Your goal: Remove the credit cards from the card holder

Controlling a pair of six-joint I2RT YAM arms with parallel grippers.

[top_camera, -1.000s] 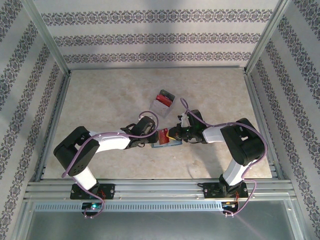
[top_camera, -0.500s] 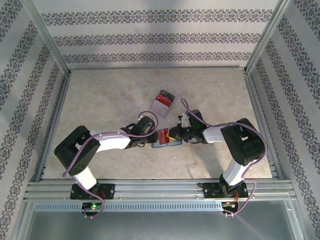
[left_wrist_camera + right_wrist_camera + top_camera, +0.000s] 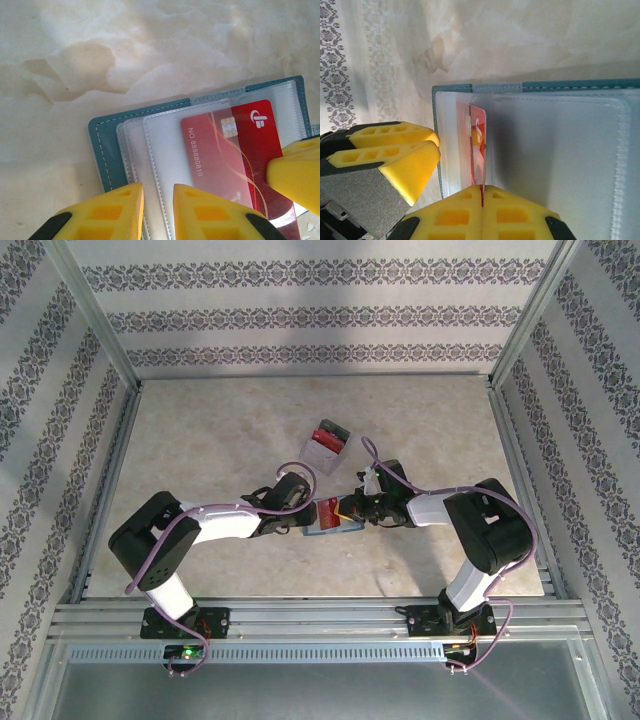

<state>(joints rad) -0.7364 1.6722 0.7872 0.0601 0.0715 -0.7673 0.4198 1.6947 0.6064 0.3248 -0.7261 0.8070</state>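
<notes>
Teal-blue flat folding card holder [image 3: 107, 145], open on the beige marbled table [image 3: 200, 440], is under the left gripper's parted fingers at its clear sleeves [image 3: 160, 150], while its red plastic credit card [image 3: 235, 150] is being clamped edge-on by the right gripper [image 3: 482, 200] for withdrawal.

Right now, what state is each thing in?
card holder: open, flat on the table.
red card: partway out of the card holder.
left gripper: part open over the card holder's edge.
right gripper: shut on the red card.
clear box: lid state not readable.
</notes>
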